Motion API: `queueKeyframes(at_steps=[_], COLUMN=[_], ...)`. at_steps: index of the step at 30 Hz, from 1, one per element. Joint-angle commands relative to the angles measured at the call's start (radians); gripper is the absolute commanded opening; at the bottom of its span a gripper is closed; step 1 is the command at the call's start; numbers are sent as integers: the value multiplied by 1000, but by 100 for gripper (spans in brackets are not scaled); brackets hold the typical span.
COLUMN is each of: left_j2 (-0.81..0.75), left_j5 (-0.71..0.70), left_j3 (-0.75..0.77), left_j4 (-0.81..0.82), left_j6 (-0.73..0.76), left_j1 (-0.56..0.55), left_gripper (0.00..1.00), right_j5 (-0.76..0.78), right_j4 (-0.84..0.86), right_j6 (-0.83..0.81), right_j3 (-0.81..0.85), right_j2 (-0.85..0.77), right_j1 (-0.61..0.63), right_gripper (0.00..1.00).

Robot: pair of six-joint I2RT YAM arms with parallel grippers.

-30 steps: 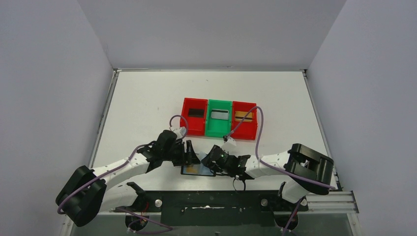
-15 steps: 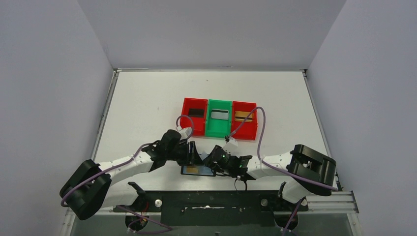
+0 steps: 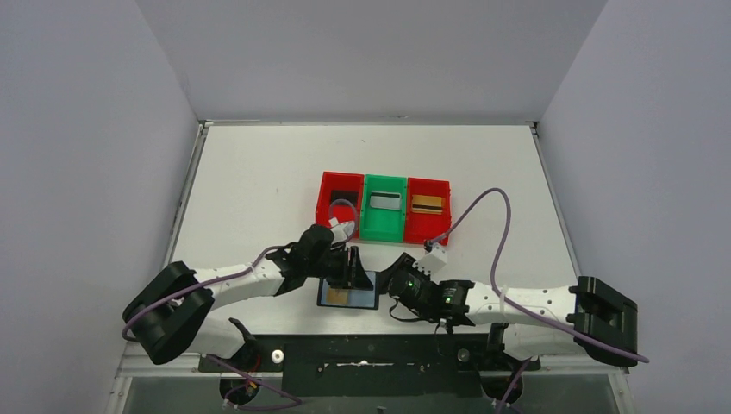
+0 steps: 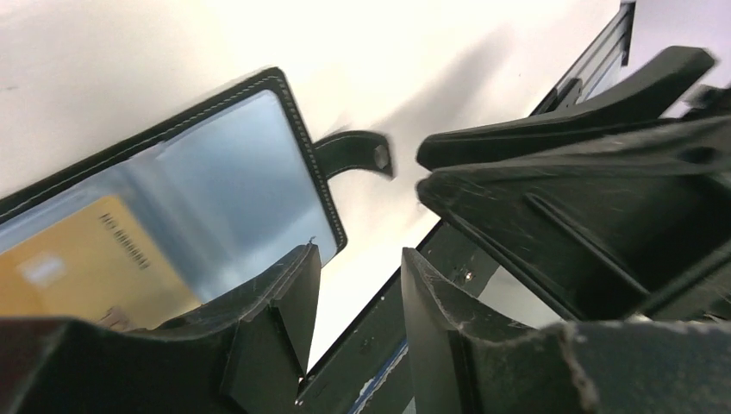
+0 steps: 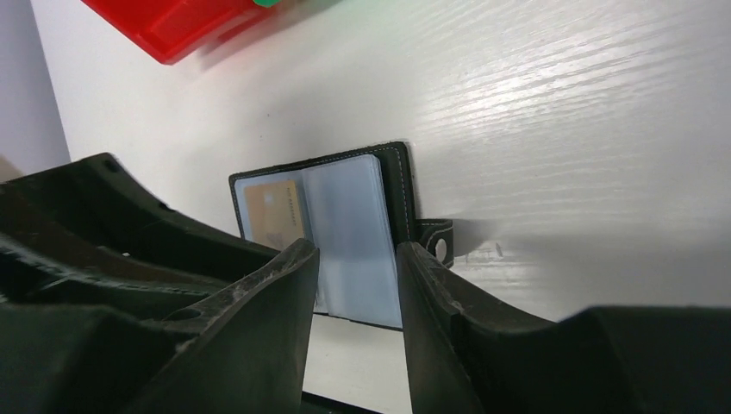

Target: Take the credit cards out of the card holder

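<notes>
Find the card holder lying open and flat by the near edge of the table, long axis left to right; one gold credit card shows in its left pocket; the right pocket shows no card; the snap tab juts right. The right gripper sits just beside that right edge, jaws partly parted, gripping nothing; the left gripper hangs over the far edge, jaws narrowly parted and empty, and is nearer the card, which lies near-left of its tips. The trays stand farther back.
</notes>
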Motion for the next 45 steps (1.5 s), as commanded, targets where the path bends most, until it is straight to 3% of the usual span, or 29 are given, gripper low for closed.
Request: queueKeyframes(at_steps=[1, 4, 10, 13, 15, 19, 25, 33, 37, 45], left_j2=[77, 87, -174, -267, -304, -342, -393, -474, -448, -375], left_j5=[14, -18, -251, -390, -457, -422, -350, -167, -95, -43], left_j3=[71, 87, 113, 96, 77, 75, 15, -105, -121, -120], left_j4=[78, 27, -165, -305, -393, -521, -484, -342, -298, -274], left_j6=[-1, 7, 61, 89, 109, 128, 13, -45, -42, -18], left_j1=[-54, -61, -49, -6, 84, 305, 329, 328, 327, 308], left_gripper=[42, 44, 50, 54, 54, 54, 56, 49, 47, 44], right_j5=[201, 210, 204, 192, 170, 120, 10, -178, -278, -385], right_j4=[-147, -147, -71, -29, 10, 126, 237, 371, 411, 462], right_j6=[94, 87, 32, -17, -54, -131, -206, -262, -271, -227], right_j3=[-2, -8, -14, -2, 6, 2, 17, 76, 113, 115], right_j2=[-91, -122, -137, -130, -120, -94, -30, 148, 236, 337], right_j1=[40, 44, 47, 46, 44, 43, 18, -23, -44, -74], right_gripper=[43, 48, 54, 57, 59, 65, 73, 61, 51, 41])
